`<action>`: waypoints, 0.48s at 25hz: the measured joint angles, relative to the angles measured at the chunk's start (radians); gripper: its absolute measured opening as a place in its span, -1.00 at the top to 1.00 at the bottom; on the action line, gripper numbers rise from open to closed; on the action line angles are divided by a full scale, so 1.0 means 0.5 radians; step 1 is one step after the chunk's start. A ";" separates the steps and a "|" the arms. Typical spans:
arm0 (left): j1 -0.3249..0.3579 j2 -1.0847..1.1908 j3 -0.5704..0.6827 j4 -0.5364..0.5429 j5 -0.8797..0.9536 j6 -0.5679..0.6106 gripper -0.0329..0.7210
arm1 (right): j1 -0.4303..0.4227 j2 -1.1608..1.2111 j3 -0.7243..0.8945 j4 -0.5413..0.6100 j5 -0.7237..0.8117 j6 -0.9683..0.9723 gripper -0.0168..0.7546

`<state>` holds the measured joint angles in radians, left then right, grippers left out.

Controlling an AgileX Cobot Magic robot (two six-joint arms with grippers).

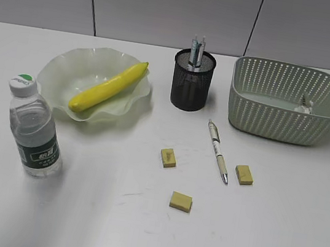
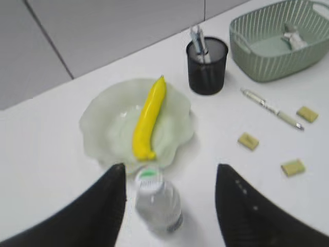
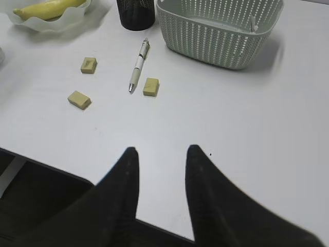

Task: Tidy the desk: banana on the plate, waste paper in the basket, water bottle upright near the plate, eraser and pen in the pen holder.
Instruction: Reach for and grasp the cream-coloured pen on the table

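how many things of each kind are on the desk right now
erasers: 3
pens: 3, one loose, two in the pen holder
banana: 1
plate: 1
water bottle: 1
pen holder: 1
basket: 1
waste paper: 1
total: 12

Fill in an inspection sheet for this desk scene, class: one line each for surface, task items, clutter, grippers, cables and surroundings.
Surface: white desk, smooth, a few faint marks.
Task items: banana lies in the plate; water bottle stands upright in front of the plate; waste paper sits in the basket; pen holder already holds pens; one pen and three erasers lie loose on the desk.
Clutter: nothing seen.
Grippers: left gripper open, above the bottle; right gripper open, empty, over bare desk.
Cables: nothing seen.
Surroundings: pale panelled wall behind.
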<state>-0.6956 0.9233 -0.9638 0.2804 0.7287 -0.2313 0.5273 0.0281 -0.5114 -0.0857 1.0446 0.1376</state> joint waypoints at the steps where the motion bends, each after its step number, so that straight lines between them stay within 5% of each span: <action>1: 0.000 -0.190 0.080 -0.007 0.091 0.000 -0.20 | 0.000 0.000 0.000 0.000 0.000 0.000 0.29; 7: 0.000 -1.173 0.453 -0.103 0.632 0.014 -0.43 | 0.000 0.000 0.000 -0.002 0.000 0.000 0.29; 12: 0.000 -1.760 0.689 -0.243 0.674 0.015 -0.44 | 0.000 0.000 0.000 -0.001 0.000 0.000 0.29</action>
<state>-0.6956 0.0434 -0.6195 0.1590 1.0659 -0.2240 0.5273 0.0281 -0.5114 -0.0860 1.0446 0.1376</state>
